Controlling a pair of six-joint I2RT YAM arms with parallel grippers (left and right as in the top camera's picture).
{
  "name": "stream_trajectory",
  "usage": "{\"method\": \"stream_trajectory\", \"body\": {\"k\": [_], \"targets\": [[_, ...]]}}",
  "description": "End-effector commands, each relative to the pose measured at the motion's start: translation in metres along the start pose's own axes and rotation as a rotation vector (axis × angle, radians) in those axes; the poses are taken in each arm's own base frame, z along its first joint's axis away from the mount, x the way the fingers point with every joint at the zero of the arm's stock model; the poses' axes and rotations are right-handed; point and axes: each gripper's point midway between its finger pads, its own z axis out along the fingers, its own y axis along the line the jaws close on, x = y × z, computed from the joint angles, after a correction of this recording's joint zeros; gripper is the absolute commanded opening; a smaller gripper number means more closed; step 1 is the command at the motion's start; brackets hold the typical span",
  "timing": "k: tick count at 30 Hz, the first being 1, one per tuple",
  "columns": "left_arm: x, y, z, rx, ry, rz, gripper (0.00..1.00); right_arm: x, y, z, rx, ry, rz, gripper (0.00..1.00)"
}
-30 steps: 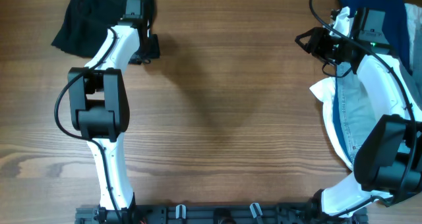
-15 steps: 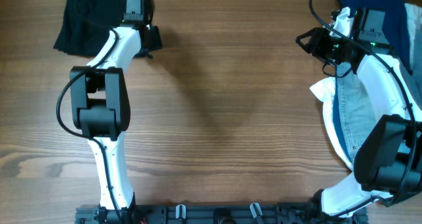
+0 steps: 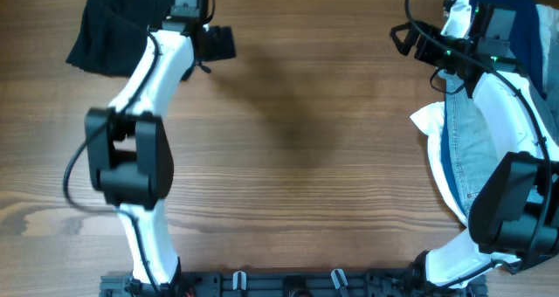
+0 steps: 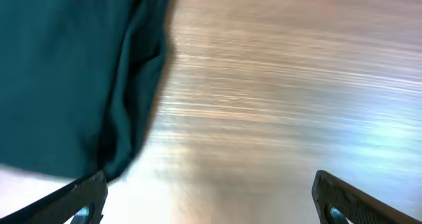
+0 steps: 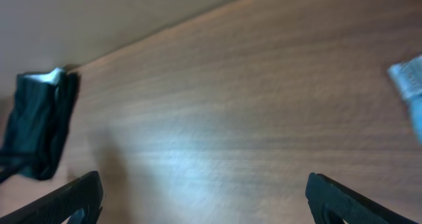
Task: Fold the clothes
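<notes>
The black shorts [image 3: 109, 31] lie folded at the table's far left corner. In the left wrist view they show as dark folds [image 4: 66, 72] at the left. My left gripper [image 3: 218, 44] hangs just to their right, apart from the cloth. It is open, and only bare wood shows between its fingertips [image 4: 79, 201]. My right gripper [image 3: 404, 39] is at the far right, also open and empty [image 5: 211, 201]. From there the shorts [image 5: 39, 125] appear small and far off at the left.
A pale blue denim garment [image 3: 472, 148] lies along the right edge under my right arm, and its pale edge [image 5: 409, 85] shows in the right wrist view. A dark blue cloth [image 3: 515, 9] sits at the far right corner. The brown wooden table [image 3: 306, 157] spreads between the arms.
Both grippers have opened wide. The left one rose, staying beside the shorts. The right one shifted slightly toward the far edge.
</notes>
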Motion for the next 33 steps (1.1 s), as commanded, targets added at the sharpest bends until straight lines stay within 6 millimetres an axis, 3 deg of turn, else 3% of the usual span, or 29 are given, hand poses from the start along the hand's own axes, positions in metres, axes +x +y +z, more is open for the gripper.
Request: {"method": "stream_trajectory", "body": {"k": [1, 10, 13, 19, 25, 33], "targets": [[-0.017, -0.021, -0.071, -0.047, -0.136, 0.047, 1.0, -0.008, -0.02, 0.0, 0.107, -0.041, -0.031, 1.0], [0.025, -0.094, -0.169, 0.078, -0.166, 0.176, 1.0, -0.008, -0.026, -0.001, 0.143, -0.043, -0.028, 1.0], [0.044, -0.13, -0.202, 0.155, -0.201, 0.25, 1.0, -0.008, -0.026, -0.001, 0.143, -0.043, -0.028, 1.0], [0.086, -0.187, -0.234, 0.25, -0.222, 0.393, 1.0, -0.008, -0.026, -0.001, 0.143, -0.043, -0.028, 1.0], [0.11, -0.175, -0.235, 0.149, -0.18, 0.48, 1.0, -0.008, -0.026, -0.001, 0.143, -0.043, -0.027, 1.0], [0.097, -0.172, -0.239, 0.167, -0.208, 0.367, 1.0, -0.008, -0.026, -0.001, 0.143, -0.043, -0.028, 1.0]]}}
